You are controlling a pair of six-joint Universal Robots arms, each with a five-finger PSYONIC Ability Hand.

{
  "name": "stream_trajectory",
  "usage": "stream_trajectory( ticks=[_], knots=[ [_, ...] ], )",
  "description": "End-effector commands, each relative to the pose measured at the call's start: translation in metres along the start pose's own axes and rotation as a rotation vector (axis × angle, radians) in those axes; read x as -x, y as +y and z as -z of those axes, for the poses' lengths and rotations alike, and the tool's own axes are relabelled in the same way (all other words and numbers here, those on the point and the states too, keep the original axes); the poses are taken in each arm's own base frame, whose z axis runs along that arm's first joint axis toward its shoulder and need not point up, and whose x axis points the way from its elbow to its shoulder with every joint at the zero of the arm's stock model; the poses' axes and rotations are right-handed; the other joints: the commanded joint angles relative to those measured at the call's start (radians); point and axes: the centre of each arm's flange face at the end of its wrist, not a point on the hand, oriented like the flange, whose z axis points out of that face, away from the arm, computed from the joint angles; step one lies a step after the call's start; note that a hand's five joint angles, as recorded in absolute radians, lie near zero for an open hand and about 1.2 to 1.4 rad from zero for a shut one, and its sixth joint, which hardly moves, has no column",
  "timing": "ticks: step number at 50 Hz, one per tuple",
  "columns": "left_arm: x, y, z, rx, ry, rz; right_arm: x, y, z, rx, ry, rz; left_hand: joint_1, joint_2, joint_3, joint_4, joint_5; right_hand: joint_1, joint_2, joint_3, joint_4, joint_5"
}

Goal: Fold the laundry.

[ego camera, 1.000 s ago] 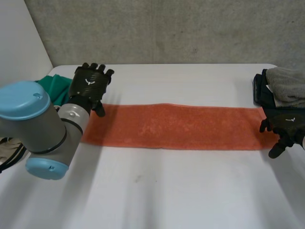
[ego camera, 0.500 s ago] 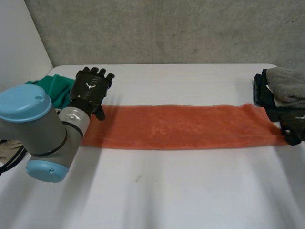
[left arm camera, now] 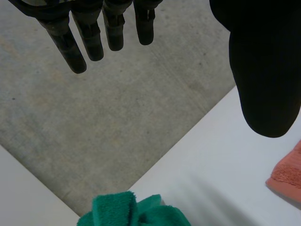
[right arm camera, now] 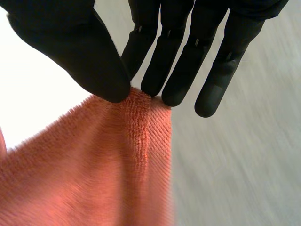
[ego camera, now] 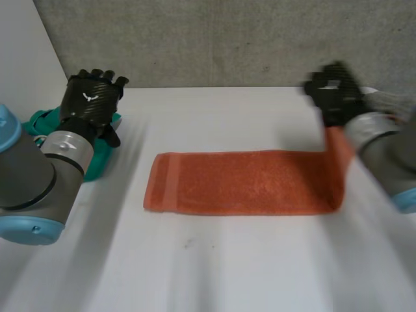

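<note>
An orange towel [ego camera: 240, 190] lies lengthwise across the middle of the white table [ego camera: 214, 273]. Its right end is lifted and hangs from my right hand [ego camera: 335, 94], which is raised above the table's right side. In the right wrist view the thumb and fingers [right arm camera: 160, 61] pinch the corner of the orange towel [right arm camera: 108, 174]. My left hand [ego camera: 91, 101] is up off the table at the left, above a green cloth [ego camera: 97, 153], fingers [left arm camera: 80, 33] straight and holding nothing. A corner of the orange towel [left arm camera: 287, 176] lies beyond its thumb.
The green cloth [left arm camera: 134, 212] is bunched at the table's left back corner. A grey concrete wall [ego camera: 214, 39] runs behind the table. A grey cloth [ego camera: 393, 101] shows at the right edge, behind my right arm.
My right hand has closed on the towel's right end and lifted it up and leftward, dragging the towel along. My left hand has moved back left.
</note>
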Motion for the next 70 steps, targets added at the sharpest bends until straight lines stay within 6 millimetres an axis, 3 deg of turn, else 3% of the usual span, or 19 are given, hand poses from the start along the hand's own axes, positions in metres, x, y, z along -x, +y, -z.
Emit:
stream_trajectory(
  ticks=[1, 4, 7, 8, 11, 12, 13, 16, 19, 26, 27, 31, 34, 35, 39, 47, 56, 63, 70],
  knots=[
    [0.003, 0.002, 0.008, 0.013, -0.003, 0.029, 0.157, -0.066, 0.009, -0.294, -0.398, -0.023, -0.021, -0.036, -0.036, -0.028, -0.049, 0.275, 0.221, 0.207, 0.199, 0.217],
    [0.002, 0.007, 0.011, 0.026, 0.002, 0.029, 0.211, -0.067, 0.024, -0.311, -0.53, -0.026, -0.021, -0.036, -0.036, -0.028, -0.049, 0.275, 0.221, 0.207, 0.199, 0.217],
    [0.001, 0.009, 0.012, 0.035, 0.005, 0.029, 0.236, -0.057, 0.028, -0.264, -0.567, -0.017, -0.021, -0.036, -0.036, -0.028, -0.049, 0.275, 0.221, 0.207, 0.199, 0.217],
    [0.001, 0.01, 0.012, 0.039, 0.006, 0.029, 0.234, -0.057, 0.026, -0.254, -0.551, -0.014, -0.021, -0.036, -0.036, -0.028, -0.049, 0.218, 0.164, 0.15, 0.142, 0.16],
    [0.0, 0.011, 0.012, 0.039, 0.007, 0.029, 0.224, -0.059, 0.018, -0.207, -0.469, -0.006, -0.021, -0.036, -0.036, -0.028, -0.049, -0.868, -0.922, -0.936, -0.945, -0.926],
    [0.0, 0.009, 0.011, 0.033, 0.008, 0.029, 0.208, -0.064, 0.013, -0.161, -0.386, -0.017, -0.021, -0.036, -0.036, -0.028, -0.049, -0.947, -1.001, -1.014, -1.023, -1.005],
    [0.0, 0.009, 0.011, 0.031, 0.007, 0.029, 0.195, -0.068, 0.012, -0.126, -0.33, -0.041, -0.021, -0.036, -0.036, -0.028, -0.049, -0.947, -1.001, -1.014, -1.023, -1.005],
    [-0.002, 0.007, 0.009, 0.021, 0.011, 0.028, 0.183, -0.066, 0.014, -0.07, -0.281, -0.101, -0.021, -0.036, -0.036, -0.028, -0.049, -0.947, -1.001, -1.014, -1.023, -1.005],
    [-0.004, 0.002, 0.008, 0.004, 0.015, 0.029, 0.166, -0.052, 0.02, 0.015, -0.266, -0.214, -0.021, -0.036, -0.036, -0.028, -0.049, -0.947, -1.001, -1.014, -1.023, -1.005],
    [-0.049, -0.006, 0.012, -0.038, 0.141, 0.037, 0.107, -0.01, 0.029, 0.237, -0.156, -0.358, 0.021, 0.006, 0.005, 0.013, -0.007, -0.947, -1.001, -1.014, -1.023, -1.005],
    [-0.055, -0.006, 0.012, -0.046, 0.159, 0.038, 0.094, 0.004, 0.032, 0.296, -0.108, -0.368, 0.033, 0.018, 0.017, 0.025, 0.005, -0.947, -1.001, -1.014, -1.023, -1.005],
    [-0.088, 0.001, 0.005, -0.082, 0.285, 0.034, 0.078, 0.025, 0.038, 0.385, -0.042, -0.371, 0.079, 0.064, 0.064, 0.072, 0.052, -0.947, -1.001, -1.014, -1.023, -1.005],
    [-0.108, 0.006, -0.001, -0.103, 0.367, 0.033, 0.078, 0.031, 0.042, 0.411, -0.033, -0.368, 0.118, 0.103, 0.102, 0.11, 0.09, -0.947, -1.001, -1.014, -1.023, -1.005],
    [-0.127, 0.009, -0.007, -0.127, 0.434, 0.033, 0.078, 0.032, 0.043, 0.418, -0.034, -0.368, 0.15, 0.135, 0.134, 0.142, 0.122, -0.947, -1.001, -1.014, -1.023, -1.005],
    [-0.155, 0.013, -0.029, -0.181, 0.488, 0.036, 0.082, 0.034, 0.053, 0.446, -0.049, -0.379, 0.209, 0.194, 0.193, 0.201, 0.181, -0.947, -1.001, -1.014, -1.023, -1.005],
    [-0.183, 0.049, -0.068, -0.151, 0.515, 0.033, 0.087, 0.034, 0.068, 0.472, -0.071, -0.398, 0.3, 0.285, 0.285, 0.292, 0.272, -0.947, -1.001, -1.014, -1.023, -1.005],
    [-0.201, 0.082, -0.085, -0.114, 0.564, 0.001, 0.083, 0.032, 0.08, 0.481, -0.073, -0.407, 0.291, 0.276, 0.276, 0.284, 0.263, -0.947, -1.001, -1.014, -1.023, -1.005],
    [-0.198, 0.084, -0.095, -0.154, 0.538, -0.065, 0.076, 0.036, 0.081, 0.491, -0.054, -0.41, 0.356, 0.341, 0.34, 0.348, 0.328, -0.947, -1.001, -1.014, -1.023, -1.005],
    [-0.202, 0.086, -0.1, -0.174, 0.529, -0.066, 0.076, 0.037, 0.082, 0.494, -0.052, -0.411, 0.848, 0.833, 0.833, 0.841, 0.821, -0.947, -1.001, -1.014, -1.023, -1.005]
  ],
)
